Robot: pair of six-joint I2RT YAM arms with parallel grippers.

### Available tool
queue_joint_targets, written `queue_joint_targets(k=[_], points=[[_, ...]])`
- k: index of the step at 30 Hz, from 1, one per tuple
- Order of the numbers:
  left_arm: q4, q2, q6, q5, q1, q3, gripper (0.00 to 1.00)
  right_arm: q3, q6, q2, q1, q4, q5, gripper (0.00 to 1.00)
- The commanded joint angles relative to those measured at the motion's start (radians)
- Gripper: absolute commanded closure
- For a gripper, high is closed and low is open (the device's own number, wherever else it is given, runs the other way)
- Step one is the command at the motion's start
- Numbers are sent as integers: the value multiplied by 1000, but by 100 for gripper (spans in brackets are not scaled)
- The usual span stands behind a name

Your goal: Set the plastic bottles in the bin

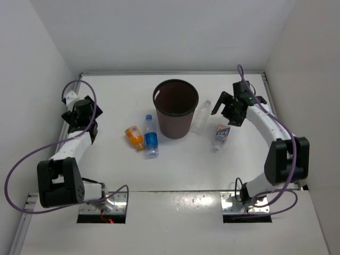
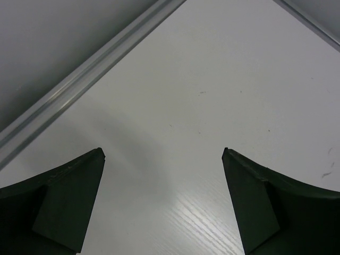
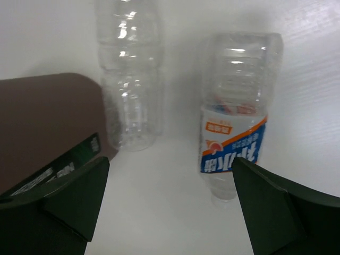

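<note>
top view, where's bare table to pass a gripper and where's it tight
Bare: the near strip by the arm bases, and the far strip behind the bin. Tight: beside the bin, orange bottle and blue-capped bottle left, plain clear bottle and labelled bottle right.

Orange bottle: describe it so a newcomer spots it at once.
Start at the dark brown bin in the middle of the white table. Two bottles lie left of it; the orange bottle is the outer one, beside the blue-labelled bottle. It alone is stubby and orange; the others are clear.
</note>
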Motion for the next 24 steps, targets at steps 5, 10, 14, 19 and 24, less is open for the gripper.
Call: queue_joint_targets(k=[5,10,14,19,24], points=[[31,51,-48,45,53,27,0,192,49,198,-23,-202,172,0],[44,86,-48,70,90,27,0,266,40,362,-32,-268,209,0],[44,106,-48,128,154,27,0,255,40,402,-32,-243,209,0],[34,126,-48,150,200,47,0,237,49,441,-32,-242,209,0],[56,137,-68,192,200,47,0,212,49,470,-32,-228,188,20]])
